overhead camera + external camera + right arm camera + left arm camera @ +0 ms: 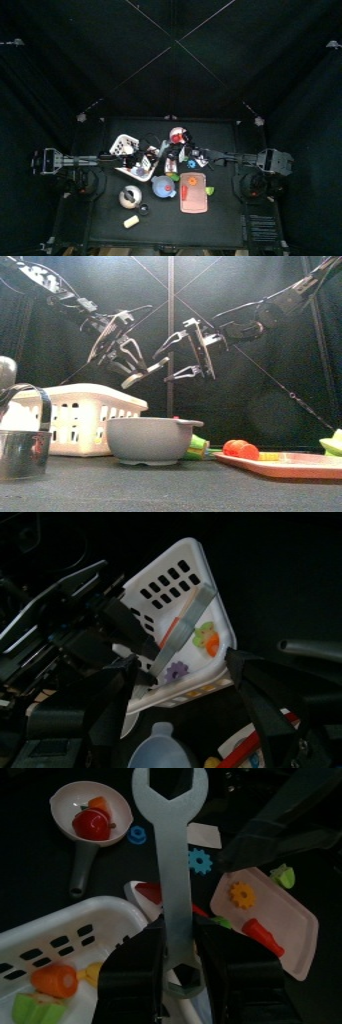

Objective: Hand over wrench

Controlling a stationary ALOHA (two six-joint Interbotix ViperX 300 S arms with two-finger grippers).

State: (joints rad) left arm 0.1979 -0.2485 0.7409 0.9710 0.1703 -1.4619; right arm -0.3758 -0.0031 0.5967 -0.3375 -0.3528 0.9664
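Note:
A long grey wrench runs out from my left gripper, which is shut on its lower end; its open-mouthed head points away from the wrist. In the front view the wrench hangs in the air above the table, slanting out of the left gripper toward the right gripper. The right gripper is open, its jaws spread wide with nothing between them. From the right wrist the wrench shows as a grey bar in front of the white basket, just beyond those jaws.
Below the grippers stand a white slotted basket holding toy food, a grey bowl, a pink tray with an orange toy gear and a red toy piece and a metal cup. A white scoop holding a red piece and small gear toys lie on the table.

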